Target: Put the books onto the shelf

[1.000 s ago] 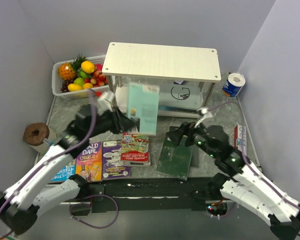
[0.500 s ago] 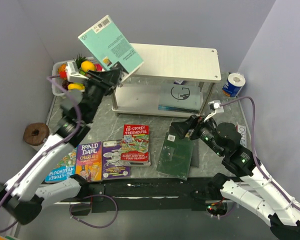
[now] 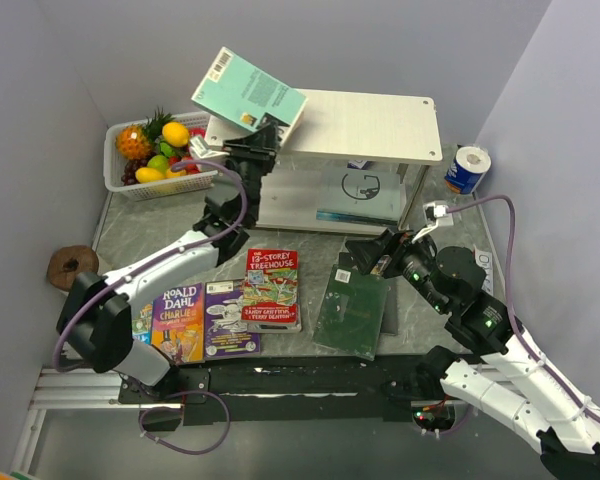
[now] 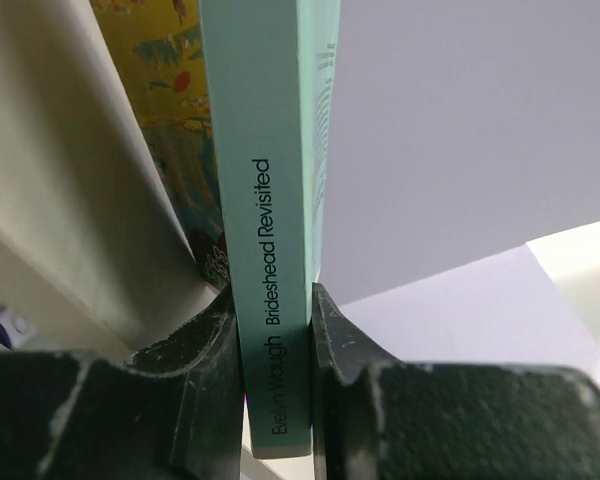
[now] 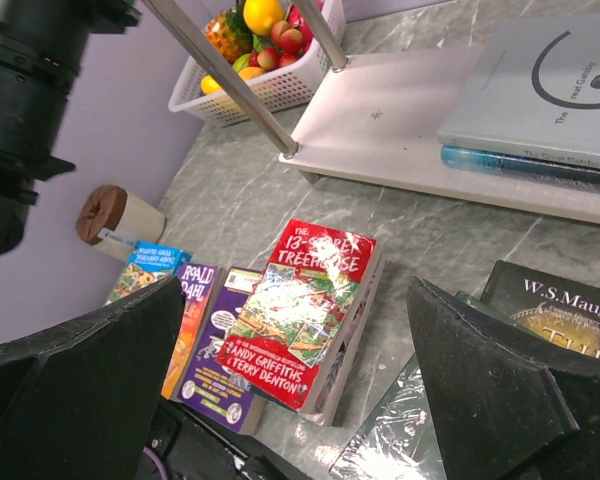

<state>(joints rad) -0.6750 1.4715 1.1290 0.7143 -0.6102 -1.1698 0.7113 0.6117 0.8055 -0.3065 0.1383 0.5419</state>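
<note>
Left to right from where I stand:

- Far left of the left pincer point(image 3: 263, 130), down on the table: brown roll point(image 3: 73, 268). Fruit basket point(image 3: 111, 160) sits left of the pincer, near it.
- Well below the left pincer, flat in a row at the near edge: blue kids' book point(image 3: 141, 322) mostly hidden by the arm, orange Roald Dahl book point(image 3: 178, 322), purple cartoon book point(image 3: 226, 318). They lie side by side, edges touching or overlapping.
- The left pincer is clenched on the teal book point(image 3: 248, 90). Its wrist view shows both fingers squeezing the spine, which reads "Evelyn Waugh, Brideshead Revisited".
- The book is up in the air, tilted, barcode side up, above the pincer. It hangs over the left end of the shelf point(image 3: 370, 125) top board. Can't tell if it touches the board.
- Red-white Treehouse book point(image 3: 273, 288) lies flat below the left pincer and left of the right pincer point(image 3: 363, 257), overlapping the purple one.
- Lower shelf board, beyond the right pincer: grey book with dark circle point(image 5: 540, 80) stacked on a blue-spined book point(image 5: 520, 165).
- The right pincer is released, jaws wide, nothing between them, above the table.
- Dark green book point(image 3: 355, 310) lies flat just under and nearer than it.
- Right of that pincer: white-and-red carton point(image 3: 480, 270) at the table edge. Blue-white roll point(image 3: 467, 168) is further back.
</note>
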